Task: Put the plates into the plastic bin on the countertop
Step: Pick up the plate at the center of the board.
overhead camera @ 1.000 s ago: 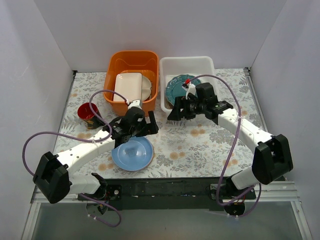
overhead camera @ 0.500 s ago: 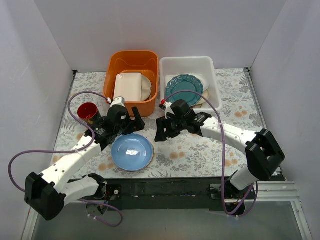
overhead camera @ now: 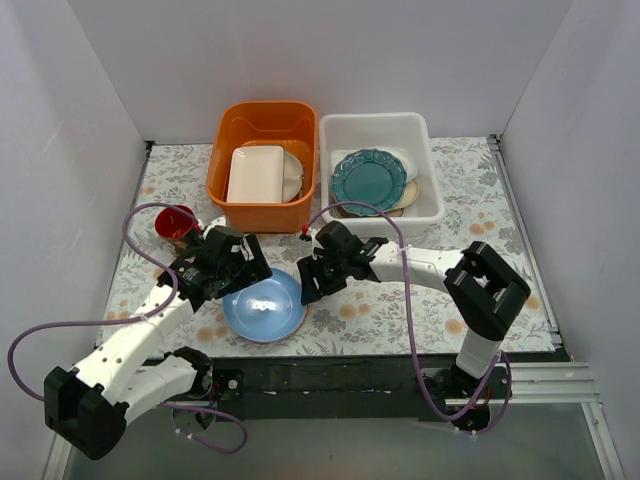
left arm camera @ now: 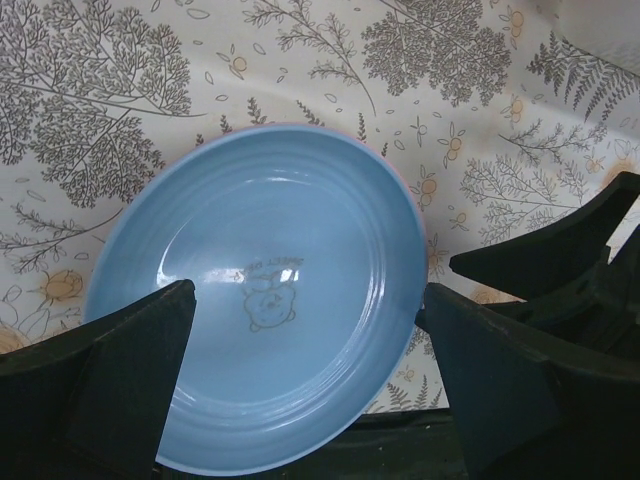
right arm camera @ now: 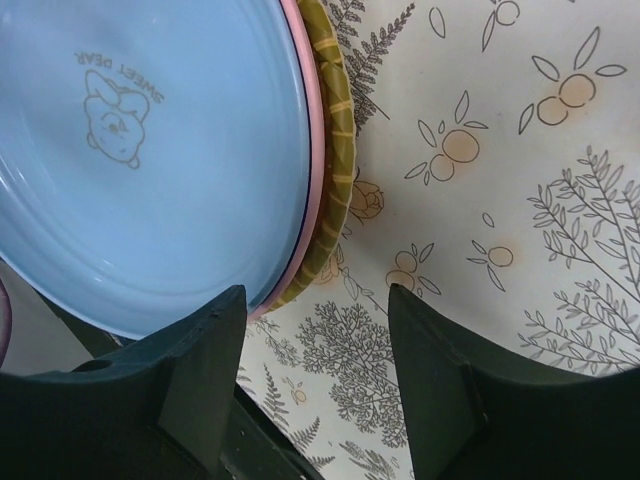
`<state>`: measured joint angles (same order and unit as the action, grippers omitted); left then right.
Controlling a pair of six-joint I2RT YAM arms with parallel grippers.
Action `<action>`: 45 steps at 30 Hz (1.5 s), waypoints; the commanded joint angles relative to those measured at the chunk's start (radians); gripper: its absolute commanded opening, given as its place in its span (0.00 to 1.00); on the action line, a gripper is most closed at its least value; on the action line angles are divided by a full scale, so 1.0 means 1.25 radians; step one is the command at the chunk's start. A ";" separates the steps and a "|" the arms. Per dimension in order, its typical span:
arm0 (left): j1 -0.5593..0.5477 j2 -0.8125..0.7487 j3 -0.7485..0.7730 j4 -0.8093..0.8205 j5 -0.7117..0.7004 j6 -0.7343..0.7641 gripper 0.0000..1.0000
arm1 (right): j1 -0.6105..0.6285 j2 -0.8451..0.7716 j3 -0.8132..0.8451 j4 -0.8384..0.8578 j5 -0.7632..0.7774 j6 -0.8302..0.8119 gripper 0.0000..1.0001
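I see the blue plate [overhead camera: 264, 306] at the near edge: left gripper [overhead camera: 238, 274] spread wide over it, right gripper [overhead camera: 306, 288] agape beside its right rim.

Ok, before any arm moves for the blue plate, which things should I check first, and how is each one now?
1. Opening of left jaws: ok, spread wide over the light blue plate.
2. Opening of right jaws: ok, apart at that plate's right edge.
3. Grip on the plate: not ok, neither pair is closed on it.
4. Single plate to lift: not ok, a pink plate and an olive plate lie beneath it.
5. Room in the plastic bin: cannot tell; a teal plate tops a pile inside.
6. Way to the bin: ok, the red cup stands off to the left.
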<state>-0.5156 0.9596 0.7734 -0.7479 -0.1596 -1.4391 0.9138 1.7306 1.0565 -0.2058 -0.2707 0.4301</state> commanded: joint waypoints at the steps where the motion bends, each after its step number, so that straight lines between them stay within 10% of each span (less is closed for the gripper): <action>1: 0.007 -0.030 -0.004 -0.050 0.003 -0.027 0.98 | 0.011 0.018 0.013 0.070 0.001 0.023 0.65; 8: 0.009 -0.008 -0.010 -0.032 0.018 -0.018 0.98 | 0.019 0.062 0.033 0.075 0.004 0.029 0.53; 18: 0.010 0.005 -0.010 -0.024 0.025 -0.011 0.98 | 0.019 0.053 0.053 -0.040 0.137 -0.010 0.12; 45: 0.010 0.019 -0.035 0.086 0.126 0.004 0.91 | -0.077 -0.043 -0.122 -0.089 0.251 -0.045 0.06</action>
<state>-0.5076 0.9813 0.7631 -0.7139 -0.0635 -1.4292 0.8429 1.6588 0.9661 -0.1867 -0.0814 0.4450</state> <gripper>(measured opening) 0.939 0.140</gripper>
